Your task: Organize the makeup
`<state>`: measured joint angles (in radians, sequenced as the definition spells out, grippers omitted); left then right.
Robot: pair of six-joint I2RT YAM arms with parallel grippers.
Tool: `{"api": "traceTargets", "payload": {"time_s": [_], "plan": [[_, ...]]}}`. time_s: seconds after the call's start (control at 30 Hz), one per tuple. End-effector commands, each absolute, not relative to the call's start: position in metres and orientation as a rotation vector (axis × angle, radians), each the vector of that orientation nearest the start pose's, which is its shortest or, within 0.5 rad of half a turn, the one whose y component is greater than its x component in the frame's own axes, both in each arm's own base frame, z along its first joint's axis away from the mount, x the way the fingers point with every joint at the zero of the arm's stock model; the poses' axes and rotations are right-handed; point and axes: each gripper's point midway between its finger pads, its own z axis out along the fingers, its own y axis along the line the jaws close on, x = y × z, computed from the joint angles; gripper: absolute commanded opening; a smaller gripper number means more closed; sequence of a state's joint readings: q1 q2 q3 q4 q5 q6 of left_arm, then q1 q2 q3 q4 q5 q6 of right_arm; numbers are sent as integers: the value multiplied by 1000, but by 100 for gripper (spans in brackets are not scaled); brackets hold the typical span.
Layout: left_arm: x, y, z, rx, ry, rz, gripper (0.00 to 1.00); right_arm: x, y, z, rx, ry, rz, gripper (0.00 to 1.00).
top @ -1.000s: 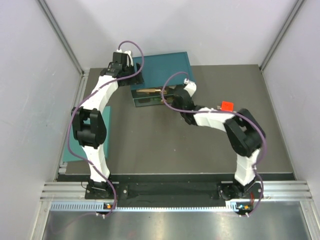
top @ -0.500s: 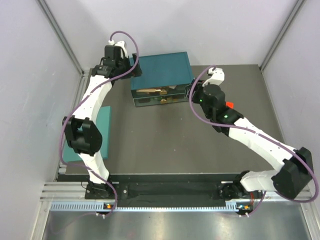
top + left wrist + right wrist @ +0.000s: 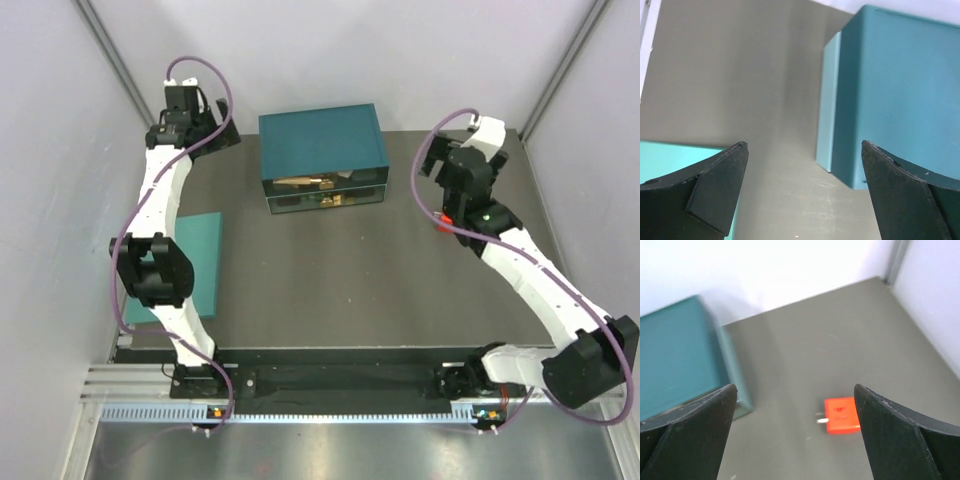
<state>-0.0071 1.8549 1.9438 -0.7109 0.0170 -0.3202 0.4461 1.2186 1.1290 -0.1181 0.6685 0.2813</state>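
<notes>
The makeup [image 3: 308, 183] shows only as a few gold and tan pieces behind the clear front of the teal box [image 3: 322, 148], in its two shallow drawers. My left gripper [image 3: 207, 134] hangs open at the back left, away from the box. In the left wrist view the left gripper [image 3: 805, 192] holds nothing, with the box's side [image 3: 900, 95] to the right. My right gripper [image 3: 441, 166] stands open to the right of the box. In the right wrist view the right gripper [image 3: 795, 432] is empty above bare table, with the box [image 3: 677, 360] at left.
A small red cube [image 3: 841, 415] lies on the table under the right gripper, half hidden by the arm in the top view [image 3: 441, 221]. A flat teal panel [image 3: 197, 262] lies by the left arm, and its corner [image 3: 675, 157] shows in the left wrist view. Grey walls close in on both sides.
Both arms have drawn back from the box front, the left to the back-left corner, the right out to the right. The right gripper has opened wide.
</notes>
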Motion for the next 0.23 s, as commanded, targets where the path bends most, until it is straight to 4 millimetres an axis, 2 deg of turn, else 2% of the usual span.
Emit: {"api": "traceTargets", "payload": {"time_s": [0.0,0.03,0.07,0.1,0.13,0.2], "plan": [[505,-11,278,-352,2144,-151,99,409,44,307,377,1779,-131,100],[503,-12,277,-347,2148,-152,99,419,42,291,368,1833,-141,100],[503,-12,272,-344,2156,-155,99,422,40,284,361,1866,-147,100],[503,-15,270,-325,2161,-172,99,427,40,286,357,1880,-142,100],[501,-15,267,-324,2165,-170,99,431,40,265,343,1955,-159,100],[501,-21,264,-322,2162,-210,99,438,45,259,325,1995,-131,100]]}}
